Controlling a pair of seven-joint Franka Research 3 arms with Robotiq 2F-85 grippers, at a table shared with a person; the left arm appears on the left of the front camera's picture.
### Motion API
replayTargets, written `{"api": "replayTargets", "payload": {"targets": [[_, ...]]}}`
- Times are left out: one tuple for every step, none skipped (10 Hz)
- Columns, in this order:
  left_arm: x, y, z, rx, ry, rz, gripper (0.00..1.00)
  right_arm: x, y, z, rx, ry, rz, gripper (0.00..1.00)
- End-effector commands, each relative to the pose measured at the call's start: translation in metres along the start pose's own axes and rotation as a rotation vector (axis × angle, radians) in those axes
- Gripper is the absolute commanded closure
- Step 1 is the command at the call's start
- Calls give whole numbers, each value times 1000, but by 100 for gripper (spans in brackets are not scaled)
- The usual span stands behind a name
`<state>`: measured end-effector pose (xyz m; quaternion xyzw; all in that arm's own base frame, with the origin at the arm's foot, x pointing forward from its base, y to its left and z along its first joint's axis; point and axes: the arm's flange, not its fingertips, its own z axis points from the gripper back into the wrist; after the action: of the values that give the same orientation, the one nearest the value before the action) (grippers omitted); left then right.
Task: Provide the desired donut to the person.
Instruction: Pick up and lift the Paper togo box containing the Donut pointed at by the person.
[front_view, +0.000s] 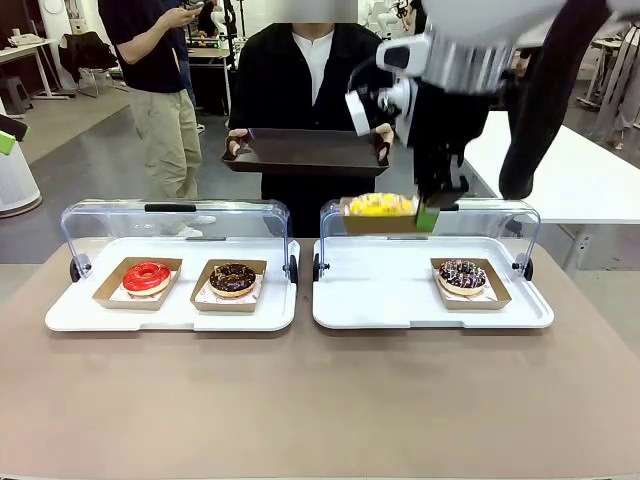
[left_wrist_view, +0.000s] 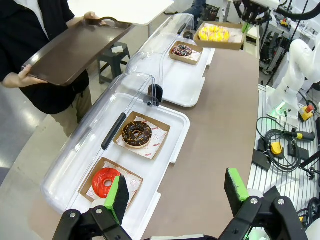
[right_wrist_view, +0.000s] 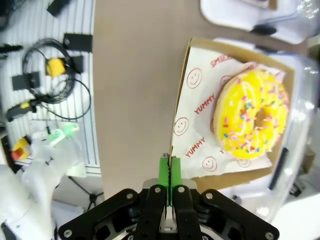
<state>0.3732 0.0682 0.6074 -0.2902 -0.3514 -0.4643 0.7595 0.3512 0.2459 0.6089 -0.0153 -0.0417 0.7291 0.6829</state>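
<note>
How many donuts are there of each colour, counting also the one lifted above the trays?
Red donut: 1
Yellow donut: 1
Dark chocolate donuts: 2
Total: 4

The white paper liner (right_wrist_view: 200, 115) under the yellow donut (right_wrist_view: 252, 117), lying in the cardboard tray (right_wrist_view: 235, 177), carries red print. "YUMMY" reads twice in capitals, once beside the donut and once lower down, nearer the tray's rim. Near the top corner stands a word beginning "SMIL", its end clear of the donut. Red smiley faces sit between the words. In the left wrist view, a second liner (left_wrist_view: 156, 146) under the chocolate donut (left_wrist_view: 136, 134) also bears red print, too small to read.
</note>
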Motion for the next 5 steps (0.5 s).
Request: {"api": "replayTargets", "payload": {"targets": [[1,-1,0,-6,-19,-2,0,6,-30,21,16,25,-51,100],[1,-1,0,-6,-19,-2,0,7,-46,27,36,20,-79,100],[1,-1,0,-6,-19,-2,0,6,-59,28,50,16,-94,100],[1,-1,0,-6,-19,-2,0,4,-79,26,70,-3,-74,100],[1,-1,0,-6,-19,-2,0,3,-89,22,73,-22,-58,100]]}}
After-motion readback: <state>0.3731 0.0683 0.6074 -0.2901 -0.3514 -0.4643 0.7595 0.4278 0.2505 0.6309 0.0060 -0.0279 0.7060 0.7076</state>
